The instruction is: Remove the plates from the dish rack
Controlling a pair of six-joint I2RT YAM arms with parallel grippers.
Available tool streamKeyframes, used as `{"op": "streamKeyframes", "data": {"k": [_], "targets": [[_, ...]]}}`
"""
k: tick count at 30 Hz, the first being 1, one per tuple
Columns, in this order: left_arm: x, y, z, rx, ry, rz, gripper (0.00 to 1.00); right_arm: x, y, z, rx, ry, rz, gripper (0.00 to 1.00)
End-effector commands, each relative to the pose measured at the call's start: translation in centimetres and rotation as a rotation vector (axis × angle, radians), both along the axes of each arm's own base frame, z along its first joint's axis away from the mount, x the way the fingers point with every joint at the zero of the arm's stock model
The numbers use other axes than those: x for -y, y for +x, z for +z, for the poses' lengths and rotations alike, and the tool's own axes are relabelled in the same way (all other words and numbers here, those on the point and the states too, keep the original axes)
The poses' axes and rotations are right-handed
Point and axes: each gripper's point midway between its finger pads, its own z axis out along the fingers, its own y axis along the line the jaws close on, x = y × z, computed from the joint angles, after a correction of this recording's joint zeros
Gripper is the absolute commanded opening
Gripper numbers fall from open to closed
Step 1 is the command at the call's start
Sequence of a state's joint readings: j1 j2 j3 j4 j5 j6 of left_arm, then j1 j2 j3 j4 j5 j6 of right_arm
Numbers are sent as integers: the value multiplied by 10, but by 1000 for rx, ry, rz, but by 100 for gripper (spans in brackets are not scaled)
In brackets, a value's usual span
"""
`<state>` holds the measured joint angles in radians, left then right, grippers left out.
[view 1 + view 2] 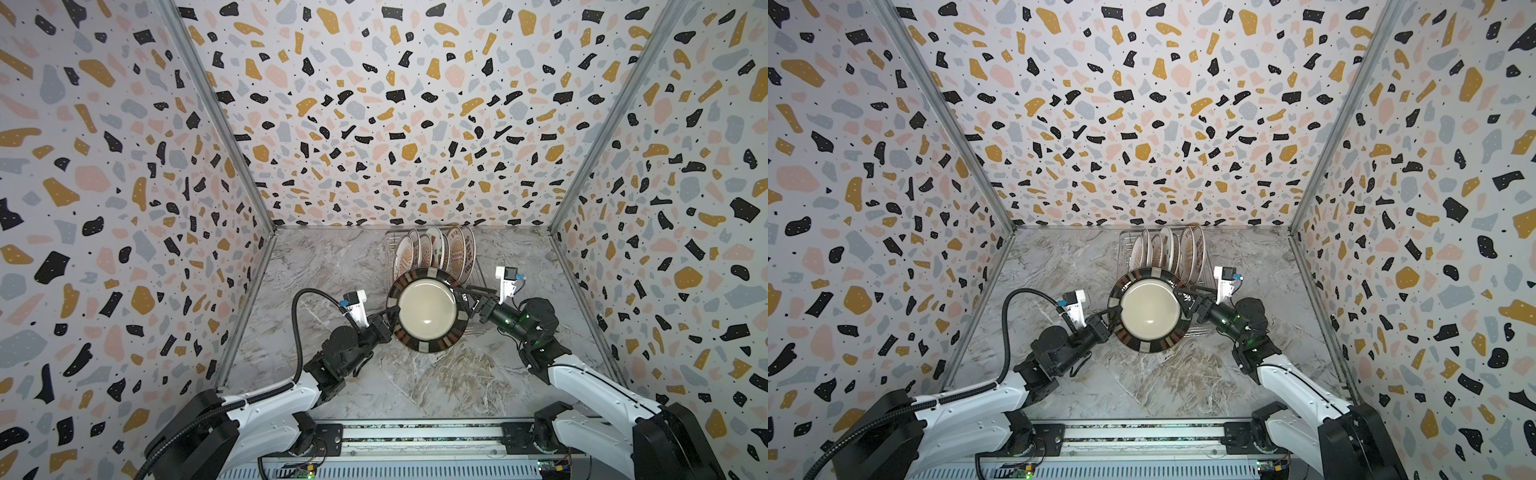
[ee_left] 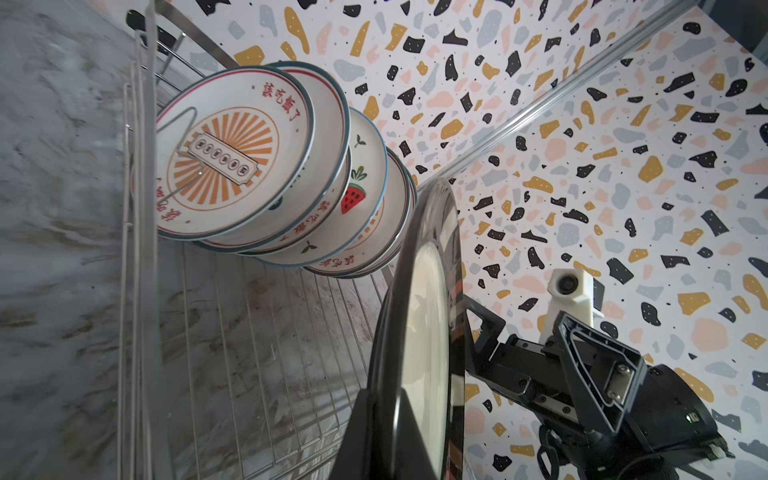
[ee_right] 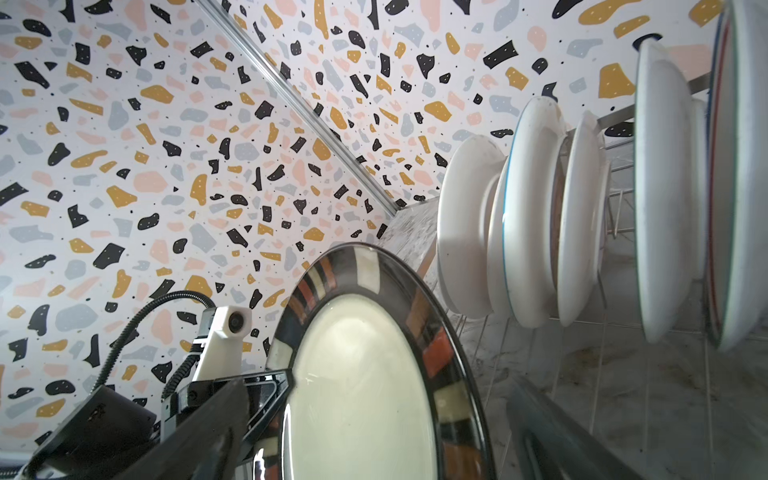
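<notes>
The left gripper (image 1: 385, 327) is clamped on the left rim of a dark-banded plate (image 1: 428, 312), held over the near end of the dish rack (image 2: 249, 332). The right gripper (image 1: 470, 300) is at the plate's right rim with its jaws apart. The other plates (image 1: 436, 251) stand upright further back in the rack

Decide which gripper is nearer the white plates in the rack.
Right. The right gripper is open just before the white plates; the left gripper, shut on the dark plate, is farther off.

One dark plate (image 1: 430, 309), about six white plates (image 1: 455, 249), one rack (image 2: 145, 270)
</notes>
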<state>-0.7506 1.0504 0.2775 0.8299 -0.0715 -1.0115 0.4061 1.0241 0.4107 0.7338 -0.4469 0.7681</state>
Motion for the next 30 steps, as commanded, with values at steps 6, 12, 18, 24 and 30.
{"op": "streamKeyframes", "data": {"k": [6,12,18,24,30], "targets": [[-35,4,80,162,-334,72,0,4,6,12,64,-67,-59,99],[-62,7,79,157,-347,159,0,-12,2,16,119,-112,-44,99],[-105,12,74,148,-406,277,0,-42,1,15,158,-243,-64,99],[-143,19,73,151,-424,406,0,-84,-13,24,236,-285,23,99],[-188,23,60,147,-459,613,0,-121,-18,25,271,-277,138,99]]}}
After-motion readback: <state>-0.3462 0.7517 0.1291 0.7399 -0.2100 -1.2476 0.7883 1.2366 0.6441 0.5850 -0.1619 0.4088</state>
